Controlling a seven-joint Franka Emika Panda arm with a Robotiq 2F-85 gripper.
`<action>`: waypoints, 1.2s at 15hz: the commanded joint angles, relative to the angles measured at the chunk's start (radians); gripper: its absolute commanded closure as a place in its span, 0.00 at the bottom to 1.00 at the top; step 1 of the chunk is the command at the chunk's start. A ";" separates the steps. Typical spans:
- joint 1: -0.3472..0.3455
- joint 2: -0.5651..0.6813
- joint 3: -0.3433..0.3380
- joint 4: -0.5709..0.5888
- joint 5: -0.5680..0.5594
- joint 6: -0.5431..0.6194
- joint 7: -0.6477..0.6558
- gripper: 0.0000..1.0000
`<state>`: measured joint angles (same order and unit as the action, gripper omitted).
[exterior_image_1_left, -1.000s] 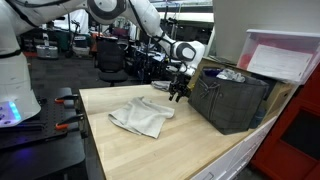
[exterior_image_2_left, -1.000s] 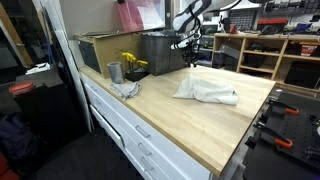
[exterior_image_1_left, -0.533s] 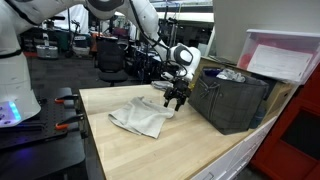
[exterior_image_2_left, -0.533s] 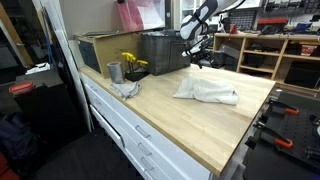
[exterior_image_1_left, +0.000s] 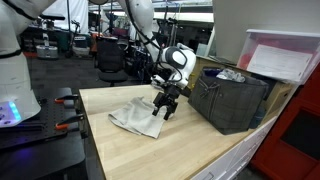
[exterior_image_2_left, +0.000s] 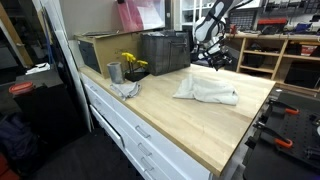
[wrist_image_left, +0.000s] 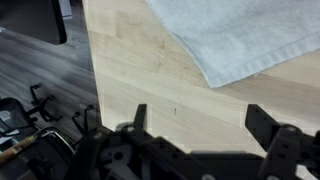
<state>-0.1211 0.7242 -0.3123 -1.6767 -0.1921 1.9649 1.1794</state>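
In the wrist view the pincer (wrist_image_left: 202, 126) stands wide open. Its two dark fingers (wrist_image_left: 140, 120) are spread far apart, and only bare wood of the table (wrist_image_left: 130, 70) shows between them. It holds nothing. From the pincer, the cloth (wrist_image_left: 250, 35) lies at about one o'clock in that view. The cloth is pale grey, and its nearest corner stops short of the gap between the fingers, so it is near but not between them. At nine o'clock the table edge gives way to a dark floor (wrist_image_left: 40, 70).

In an exterior view the pincer (exterior_image_1_left: 163, 105) hangs fingers-down over the far edge of the cloth (exterior_image_1_left: 138, 118). Most of the crumpled cloth spreads toward eight o'clock from it across the light wooden table (exterior_image_1_left: 130, 150). Whether the fingertips brush the fabric cannot be told here. In an exterior view from the other end, the pincer (exterior_image_2_left: 213, 58) sits above and behind the cloth (exterior_image_2_left: 207, 92), which lies at six o'clock from it, flat on the table (exterior_image_2_left: 200, 125) and apart from the fingers.

Beyond the pincer, at nine o'clock, a dark crate (exterior_image_1_left: 230, 100) stands on the table just beside the arm. Farther along, a metal cup (exterior_image_2_left: 114, 72), yellow flowers (exterior_image_2_left: 132, 62) and a small rag (exterior_image_2_left: 127, 88) sit well apart from the cloth, above white drawers (exterior_image_2_left: 130, 125).
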 joint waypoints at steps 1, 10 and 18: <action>-0.033 -0.183 0.033 -0.241 0.026 0.090 -0.171 0.00; -0.098 -0.302 0.037 -0.501 0.168 0.223 -0.543 0.00; -0.145 -0.235 0.047 -0.501 0.409 0.310 -0.737 0.00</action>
<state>-0.2314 0.4839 -0.2877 -2.1785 0.1412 2.2469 0.5232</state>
